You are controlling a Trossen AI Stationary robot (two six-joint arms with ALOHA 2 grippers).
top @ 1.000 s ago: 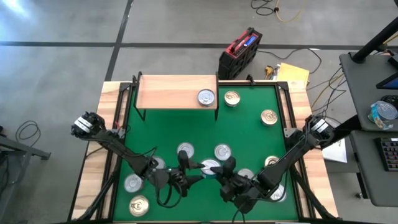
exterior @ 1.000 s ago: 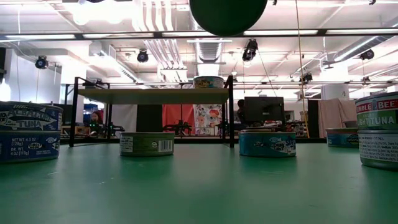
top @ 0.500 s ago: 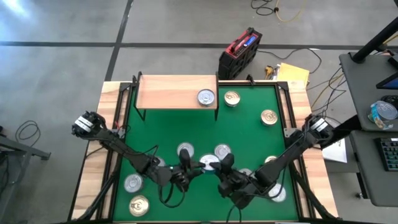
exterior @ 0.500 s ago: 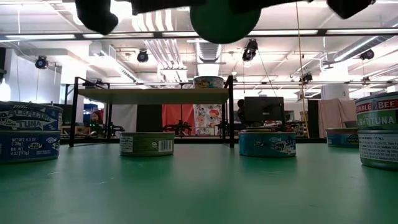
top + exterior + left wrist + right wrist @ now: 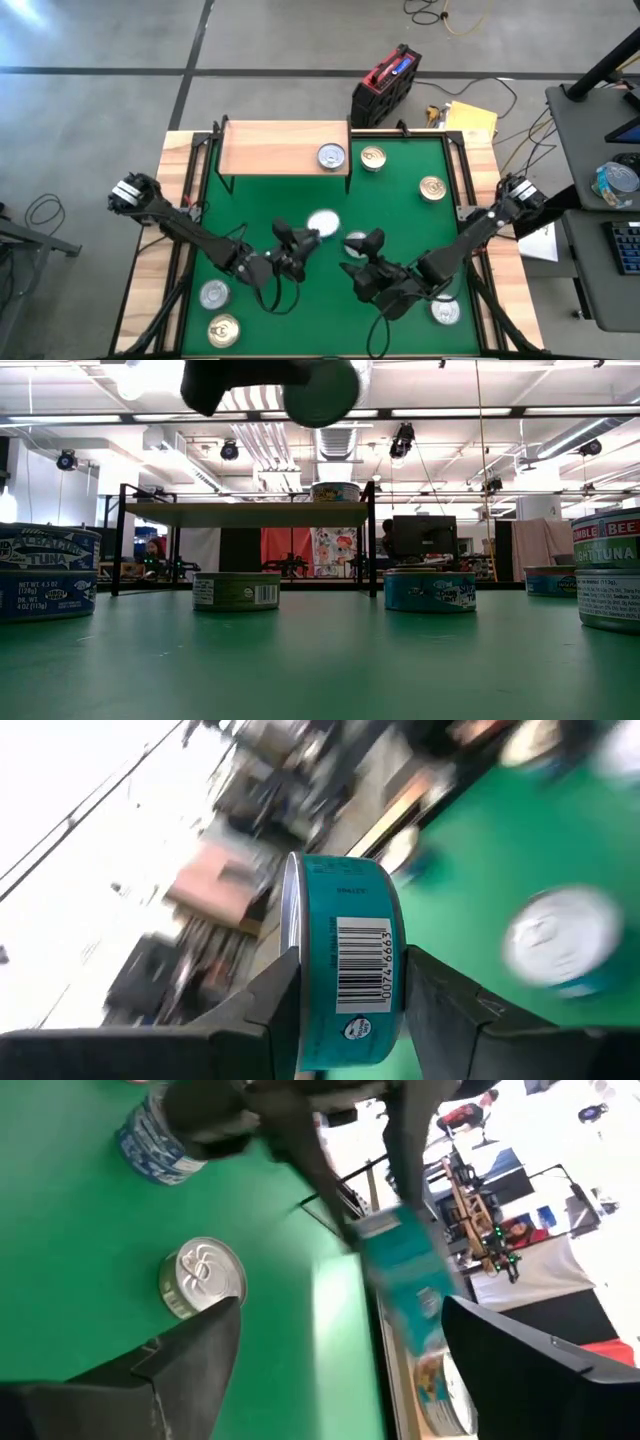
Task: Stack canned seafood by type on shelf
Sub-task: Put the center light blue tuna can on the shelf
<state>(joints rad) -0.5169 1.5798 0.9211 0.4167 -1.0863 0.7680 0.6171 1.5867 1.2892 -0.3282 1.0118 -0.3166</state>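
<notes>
High view: the left gripper point(image 5: 300, 243) hangs above the middle of the green mat point(image 5: 395, 200), clamped on a teal-sided tin point(image 5: 322, 223) that it carries clear of the surface. The left wrist view confirms the hold: both fingers point(image 5: 275, 1010) press the flat faces of that tin point(image 5: 343, 975), so the tin is held roughly flat, one finger over it and one under it, with the barcode side facing the camera.

The shelf point(image 5: 283, 148) lies ahead of this gripper, toward the far side of the mat and a little to the left. One silver-topped tin point(image 5: 331, 156) already sits at its right end. In the low view the carried tin point(image 5: 322, 392) shows high up, above the level of the shelf board point(image 5: 245, 512), so it looks high enough to pass over the edge. The tin will need at most a little levelling before it can be set down or stacked.

The right gripper point(image 5: 366, 257) is just beside it over the mat, fingers spread wide and empty. It is no nearer the shelf, and the left arm is the one holding the tin.
</notes>
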